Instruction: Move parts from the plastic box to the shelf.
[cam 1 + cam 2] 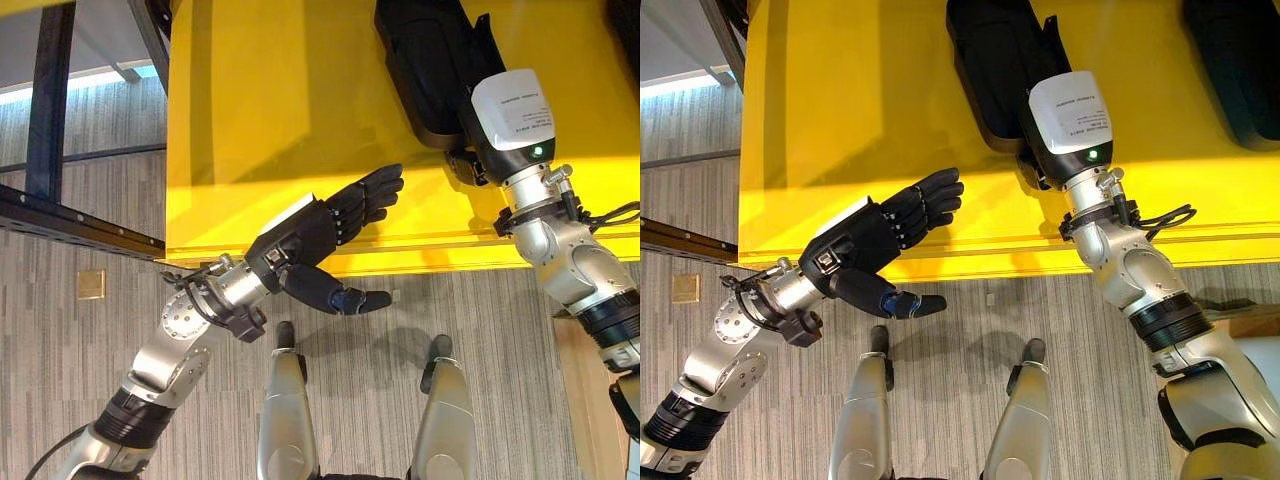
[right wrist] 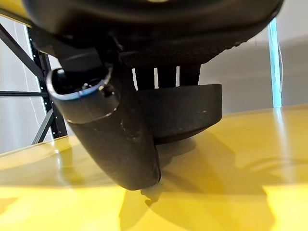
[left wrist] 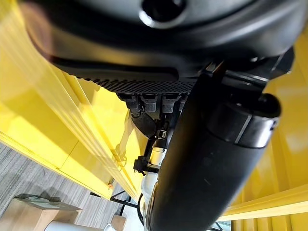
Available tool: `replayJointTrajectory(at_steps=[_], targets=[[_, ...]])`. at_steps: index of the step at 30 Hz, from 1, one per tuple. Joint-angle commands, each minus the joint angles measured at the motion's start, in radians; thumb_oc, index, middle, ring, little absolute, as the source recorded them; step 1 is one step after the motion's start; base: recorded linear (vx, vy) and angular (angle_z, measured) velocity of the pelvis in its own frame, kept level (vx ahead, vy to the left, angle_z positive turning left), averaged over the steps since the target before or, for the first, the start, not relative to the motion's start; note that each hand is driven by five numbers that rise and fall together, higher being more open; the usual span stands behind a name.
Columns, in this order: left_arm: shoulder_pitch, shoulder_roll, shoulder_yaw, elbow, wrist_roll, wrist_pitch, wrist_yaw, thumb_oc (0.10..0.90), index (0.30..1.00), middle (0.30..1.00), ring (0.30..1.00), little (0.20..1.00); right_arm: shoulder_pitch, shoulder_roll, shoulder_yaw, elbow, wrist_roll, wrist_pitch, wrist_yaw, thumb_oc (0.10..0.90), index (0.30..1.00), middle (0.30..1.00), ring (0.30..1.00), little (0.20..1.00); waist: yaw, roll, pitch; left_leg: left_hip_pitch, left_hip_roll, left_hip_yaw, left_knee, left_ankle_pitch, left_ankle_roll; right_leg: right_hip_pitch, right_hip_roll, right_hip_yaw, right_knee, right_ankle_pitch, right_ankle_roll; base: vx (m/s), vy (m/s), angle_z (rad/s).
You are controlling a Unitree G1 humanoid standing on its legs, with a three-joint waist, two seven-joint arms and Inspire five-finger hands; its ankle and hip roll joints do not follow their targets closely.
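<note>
- Nearest us: our left hand (image 1: 300,240) hangs at the front edge of the yellow shelf (image 1: 260,110), palm side-on, fingers (image 1: 372,195) straight and reaching over the shelf lip, thumb (image 1: 340,296) stuck out below the edge over the grey floor (image 1: 90,400). Holds nothing.
- Small brass floor plate (image 1: 91,284) sits in the floor, left of that arm.
- Farther in: our right hand (image 1: 1035,150) is over the shelf top, at the near end of a black part (image 1: 995,60) lying on the yellow surface. In the right wrist view, fingers (image 2: 166,77) wrap down over the part's rim (image 2: 187,110), thumb (image 2: 115,139) on its near side – closed round it.
- Farther right, 2nd black part (image 1: 1235,70) lies on the shelf, well apart.
- Far left: dark shelf frame post (image 1: 48,100).
</note>
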Motion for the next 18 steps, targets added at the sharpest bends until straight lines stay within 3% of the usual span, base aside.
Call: replayJointTrajectory(at_steps=[1, 6, 10, 18], targets=[[-0.027, -0.064, 0.024, -0.091, -0.014, -0.093, -0.008, 0.900, 1.000, 1.000, 1.000, 1.000, -0.042, -0.013, -0.106, -0.100, -0.042, 0.089, -0.033, 0.400, 0.300, 0.300, 0.300, 0.300, -0.031, 0.017, -0.021, 0.057, -0.072, 0.088, -0.025, -0.062, 0.112, 0.021, 0.087, 0.007, 0.076, -0.104, -0.129, 0.01, 0.049, -0.02], [-0.018, -0.075, 0.030, -0.098, -0.004, -0.098, 0.007, 0.900, 1.000, 1.000, 1.000, 1.000, 0.009, 0.022, -0.143, -0.133, 0.048, 0.154, -0.048, 0.400, 0.300, 0.300, 0.300, 0.300, -0.046, 0.018, -0.017, 0.060, -0.072, 0.098, -0.024, -0.065, 0.116, 0.021, 0.090, 0.018, 0.064, -0.095, -0.129, 0.01, 0.052, -0.04], [-0.020, -0.090, 0.031, -0.103, 0.007, -0.091, 0.019, 0.900, 1.000, 1.000, 1.000, 1.000, 0.038, 0.076, -0.176, -0.163, 0.070, 0.155, -0.058, 0.400, 0.300, 0.300, 0.300, 0.300, -0.055, 0.017, -0.015, 0.062, -0.070, 0.103, -0.027, -0.065, 0.116, 0.020, 0.094, 0.026, 0.059, -0.093, -0.128, 0.00, 0.045, -0.05], [-0.023, -0.131, 0.028, -0.102, 0.037, -0.085, 0.034, 0.900, 1.000, 1.000, 1.000, 1.000, 0.071, 0.174, -0.198, -0.168, 0.125, 0.219, -0.078, 0.400, 0.300, 0.300, 0.300, 0.300, -0.065, 0.024, -0.014, 0.071, -0.073, 0.109, -0.043, -0.060, 0.117, 0.020, 0.100, 0.033, 0.050, -0.088, -0.132, 0.01, 0.038, -0.05]])
